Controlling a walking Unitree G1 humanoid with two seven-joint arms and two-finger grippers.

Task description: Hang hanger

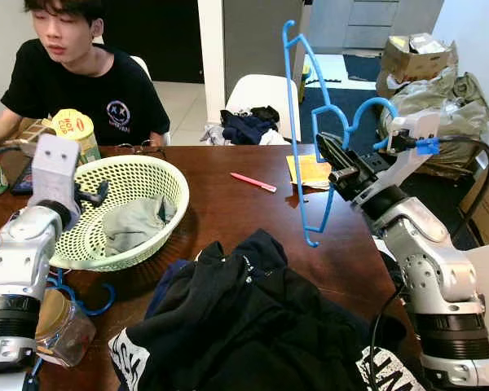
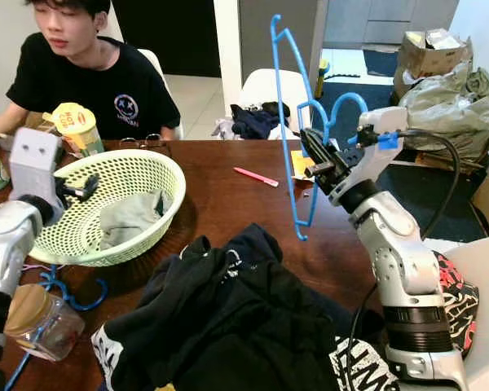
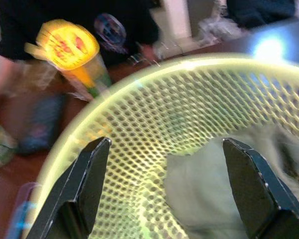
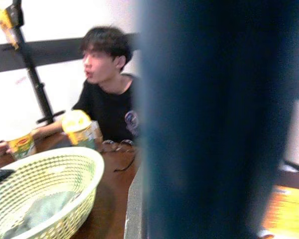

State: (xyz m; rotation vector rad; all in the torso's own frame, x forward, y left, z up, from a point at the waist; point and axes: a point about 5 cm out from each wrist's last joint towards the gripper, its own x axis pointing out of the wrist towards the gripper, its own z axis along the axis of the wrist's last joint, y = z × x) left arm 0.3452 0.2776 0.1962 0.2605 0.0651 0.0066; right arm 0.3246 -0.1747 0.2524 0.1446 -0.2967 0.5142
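- Because the right tool (image 1: 330,159) pinches the blue hanger (image 1: 295,130) only at its neck near the hook, with the long bar standing upright beside the grip, the hanger could swivel or slip in the grip if the arm swings fast.
- The hanger's lower corner hangs just above the table (image 1: 228,208), beside the dark pile of clothes (image 1: 244,326); a low sweep could snag it there.
- No rail shows, so turning to find one risks knocking the hook against something.
- The hanger is held in the right tool, raised over the table's right side.
- The left tool (image 3: 164,189) hovers wide open over the green basket (image 1: 159,175), holding nothing.
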